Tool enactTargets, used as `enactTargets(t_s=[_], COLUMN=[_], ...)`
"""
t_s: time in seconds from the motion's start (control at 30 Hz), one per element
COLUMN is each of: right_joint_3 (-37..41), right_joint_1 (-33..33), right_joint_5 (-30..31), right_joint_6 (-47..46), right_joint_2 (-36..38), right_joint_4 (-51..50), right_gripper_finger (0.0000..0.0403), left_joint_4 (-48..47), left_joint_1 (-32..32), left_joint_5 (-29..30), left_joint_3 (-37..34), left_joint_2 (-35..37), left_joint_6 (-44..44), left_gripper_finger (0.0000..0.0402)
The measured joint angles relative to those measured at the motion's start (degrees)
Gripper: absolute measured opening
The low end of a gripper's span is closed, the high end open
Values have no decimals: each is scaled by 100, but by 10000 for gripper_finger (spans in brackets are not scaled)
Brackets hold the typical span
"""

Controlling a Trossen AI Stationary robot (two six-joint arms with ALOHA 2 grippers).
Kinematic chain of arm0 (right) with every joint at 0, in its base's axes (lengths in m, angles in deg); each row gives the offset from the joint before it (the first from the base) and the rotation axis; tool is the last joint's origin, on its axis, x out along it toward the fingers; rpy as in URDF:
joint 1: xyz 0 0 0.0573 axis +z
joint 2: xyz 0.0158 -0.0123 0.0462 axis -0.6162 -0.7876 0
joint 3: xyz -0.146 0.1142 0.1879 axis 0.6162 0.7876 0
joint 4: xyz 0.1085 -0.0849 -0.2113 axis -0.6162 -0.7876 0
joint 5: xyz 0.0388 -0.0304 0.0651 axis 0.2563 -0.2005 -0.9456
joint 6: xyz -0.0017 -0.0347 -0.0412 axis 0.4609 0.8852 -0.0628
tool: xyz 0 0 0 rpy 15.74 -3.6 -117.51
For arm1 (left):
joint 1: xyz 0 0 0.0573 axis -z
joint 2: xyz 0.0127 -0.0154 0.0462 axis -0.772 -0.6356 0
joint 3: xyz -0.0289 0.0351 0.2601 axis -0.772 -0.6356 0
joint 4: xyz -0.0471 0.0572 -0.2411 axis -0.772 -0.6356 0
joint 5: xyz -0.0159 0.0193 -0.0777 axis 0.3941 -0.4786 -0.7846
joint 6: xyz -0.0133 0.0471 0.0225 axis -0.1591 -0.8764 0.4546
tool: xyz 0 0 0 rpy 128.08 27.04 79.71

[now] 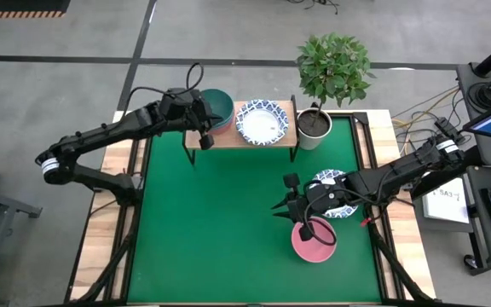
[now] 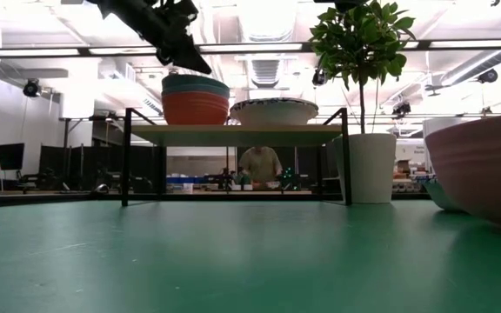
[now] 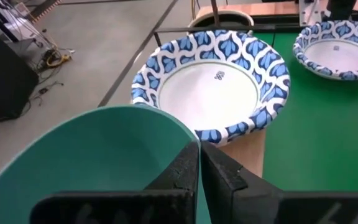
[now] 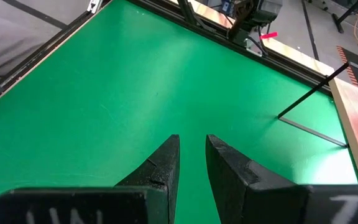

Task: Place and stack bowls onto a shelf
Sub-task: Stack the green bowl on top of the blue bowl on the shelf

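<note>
The shelf point(image 1: 244, 139) stands at the table's far edge. On its left half is a stack of bowls: red at the bottom, blue, and the dark teal bowl point(image 2: 196, 84) on top. A white bowl with a blue patterned rim point(image 1: 262, 122) sits on its right half. My left gripper point(image 3: 198, 149) is at the teal bowl's near rim, shut on it. My right gripper point(image 4: 191, 142) hovers over the table's right part, open by a narrow gap and holding nothing. The pink bowl point(image 1: 314, 243) lies just near of it. Another patterned bowl point(image 1: 335, 189) lies partly under the right arm. My left gripper pinches the teal bowl's rim point(image 3: 188, 138) between its two fingers, one inside the bowl and one outside. The fingers slant down onto it from the table's near-left side. The bowl sits level, nested on the stack on the shelf.
A white plant pot point(image 1: 313, 130) with a leafy plant stands right of the shelf. Bare green table point(image 1: 220, 222) spreads over the left and middle. Beyond the table a person point(image 2: 260, 163) shows under the shelf in the low view.
</note>
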State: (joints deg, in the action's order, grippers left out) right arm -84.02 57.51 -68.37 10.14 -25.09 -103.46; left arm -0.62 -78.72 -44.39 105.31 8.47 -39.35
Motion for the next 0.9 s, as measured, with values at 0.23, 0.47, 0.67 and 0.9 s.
enactTargets(t_s=[0.23, 0.47, 0.67, 0.9], right_joint_3=[0, 4, 4, 7], right_joint_1=[0, 0, 1, 0], right_joint_5=[-1, -2, -2, -2], right_joint_6=[0, 30, 41, 6], right_joint_2=[0, 0, 0, 0], right_joint_4=[0, 0, 5, 90], right_gripper_finger=[68, 68, 68, 68], left_joint_4=[-350, -753, -729, -571], left_joint_1=[0, -105, -245, -247], left_joint_5=[-49, 274, 390, 403], left_joint_3=[103, -59, -504, -690], left_joint_2=[323, 932, 1111, 1059], left_joint_6=[-102, -293, -233, -135], left_gripper_finger=[0, 0, 0, 0])
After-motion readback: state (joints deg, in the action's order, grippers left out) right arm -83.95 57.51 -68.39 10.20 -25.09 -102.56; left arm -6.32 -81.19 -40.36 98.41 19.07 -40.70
